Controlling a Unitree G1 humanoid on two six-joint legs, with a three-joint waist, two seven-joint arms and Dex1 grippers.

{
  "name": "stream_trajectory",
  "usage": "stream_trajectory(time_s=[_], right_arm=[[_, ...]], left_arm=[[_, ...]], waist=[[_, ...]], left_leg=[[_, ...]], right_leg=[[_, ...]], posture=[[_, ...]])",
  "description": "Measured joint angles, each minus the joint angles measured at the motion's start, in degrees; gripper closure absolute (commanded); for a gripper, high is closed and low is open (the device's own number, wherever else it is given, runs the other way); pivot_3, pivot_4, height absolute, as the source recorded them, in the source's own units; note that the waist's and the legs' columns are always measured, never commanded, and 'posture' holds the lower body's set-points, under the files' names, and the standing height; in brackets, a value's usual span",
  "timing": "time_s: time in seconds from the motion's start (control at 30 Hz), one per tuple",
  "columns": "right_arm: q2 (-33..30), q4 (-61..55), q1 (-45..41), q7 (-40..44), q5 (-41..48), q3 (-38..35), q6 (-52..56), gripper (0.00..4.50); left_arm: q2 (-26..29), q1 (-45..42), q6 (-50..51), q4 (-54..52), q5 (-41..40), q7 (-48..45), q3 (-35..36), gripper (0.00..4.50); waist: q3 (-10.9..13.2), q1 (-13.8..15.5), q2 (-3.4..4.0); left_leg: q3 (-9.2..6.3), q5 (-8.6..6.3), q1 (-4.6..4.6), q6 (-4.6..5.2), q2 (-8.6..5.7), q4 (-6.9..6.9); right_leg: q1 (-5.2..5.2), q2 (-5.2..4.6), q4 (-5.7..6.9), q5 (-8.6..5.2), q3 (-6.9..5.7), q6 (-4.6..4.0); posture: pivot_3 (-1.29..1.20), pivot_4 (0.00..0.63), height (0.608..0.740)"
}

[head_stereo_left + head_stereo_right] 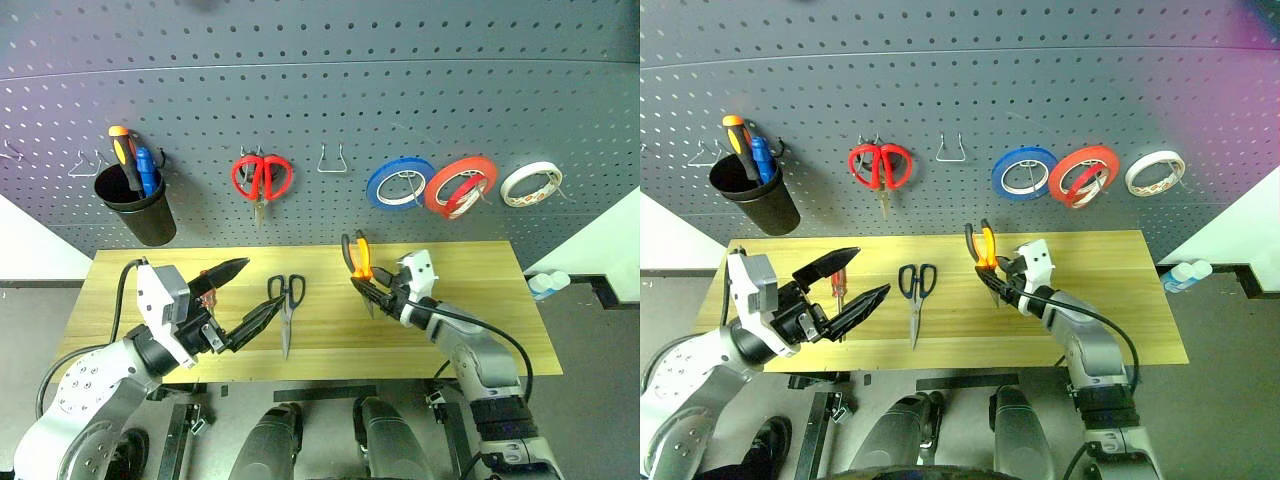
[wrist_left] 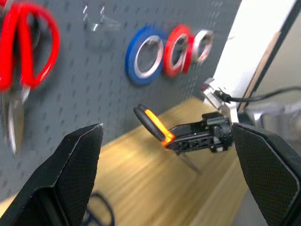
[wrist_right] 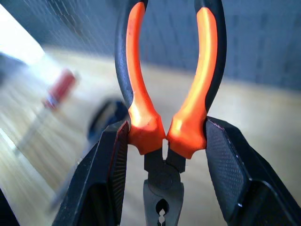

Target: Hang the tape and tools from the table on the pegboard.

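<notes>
My right gripper (image 1: 374,289) is shut on the orange-handled pliers (image 1: 357,256) near the joint and holds them above the table (image 1: 480,300), handles up and dark jaws down; the right wrist view shows the pliers (image 3: 141,94) between my right gripper's (image 3: 165,128) fingers. The black-handled scissors (image 1: 287,298) lie flat mid-table. My left gripper (image 1: 262,285) hovers open over the left part, just left of the scissors. The red-handled screwdriver (image 1: 838,290) lies under it, partly hidden. Two red tape rings (image 1: 460,186) overlap on the pegboard (image 1: 320,90); I cannot tell which is the thin one.
On the pegboard hang a black cup (image 1: 135,210) with orange and blue drivers, red-handled scissors (image 1: 262,177), a bare wire hook (image 1: 332,160), a blue tape roll (image 1: 399,183) and a white roll (image 1: 531,184). More bare hooks (image 1: 85,164) sit at the far left.
</notes>
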Motion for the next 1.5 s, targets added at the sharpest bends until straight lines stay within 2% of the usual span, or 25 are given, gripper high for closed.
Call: stream_trajectory(time_s=[0.23,0.47,0.6,0.87,1.07,1.2,1.5], right_arm=[[2.2,0.8,4.9,6.9,6.4,-3.1,-7.9,2.44],[4.4,-0.5,5.1,8.6,10.3,-3.0,-10.4,2.44],[5.4,-0.9,1.7,7.7,10.7,-3.0,-11.1,2.44],[7.3,-0.9,-6.7,6.1,11.6,-2.6,-12.4,2.44],[9.1,-0.8,-9.9,5.0,12.6,-2.5,-12.3,2.44],[11.8,0.7,-15.6,3.5,12.4,-2.2,-14.2,2.44],[14.9,10.0,-20.9,2.9,10.2,-0.6,-19.4,2.44]], left_arm=[[3.3,0.2,2.6,-1.6,-5.6,1.5,6.0,0.00],[4.3,-2.8,1.4,6.8,-5.5,-3.6,8.0,0.00],[3.7,-6.9,-0.5,11.8,-2.5,-5.5,6.6,0.00],[-3.9,-9.9,-8.8,19.2,8.4,-6.7,-2.5,0.00],[-6.2,-8.8,-17.0,26.7,11.9,-10.6,-2.6,0.00],[-7.2,-8.9,-21.6,31.3,12.8,-12.8,-2.4,0.00],[-8.6,-7.9,-27.0,34.4,12.8,-14.5,-0.5,0.00]], waist=[[-0.1,0.0,-0.01],[-0.3,0.0,-0.17],[-0.8,0.0,-0.20],[-3.1,0.0,-0.25],[-4.6,0.1,-0.24],[-5.3,0.0,-0.24],[-6.2,0.1,-0.22]], left_leg=[[0.01,0.03,0.07,-0.06,0.00,0.17],[0.01,0.17,0.23,-0.27,0.03,0.76],[0.04,0.20,0.64,-0.31,0.04,0.74],[0.15,0.32,0.71,-0.53,0.11,0.63],[0.18,0.20,0.80,-0.32,0.13,0.66],[0.23,0.21,0.87,-0.34,0.23,0.69],[0.31,0.21,0.90,-0.34,0.26,0.71]], right_leg=[[0.00,0.02,0.29,0.02,0.01,-0.03],[0.19,0.15,0.79,0.14,0.00,-0.22],[0.58,0.19,0.80,0.16,0.01,-0.23],[0.53,0.25,0.83,0.17,0.03,-0.24],[0.56,0.29,0.95,0.20,0.06,-0.28],[0.57,0.39,1.00,0.24,0.08,-0.34],[0.55,0.44,1.08,0.25,0.15,-0.37]], posture=[[0.03,0.152,0.740],[0.02,0.111,0.740],[0.02,0.087,0.740],[0.04,0.047,0.740],[0.03,0.031,0.740],[0.04,0.027,0.740],[0.07,0.031,0.740]])
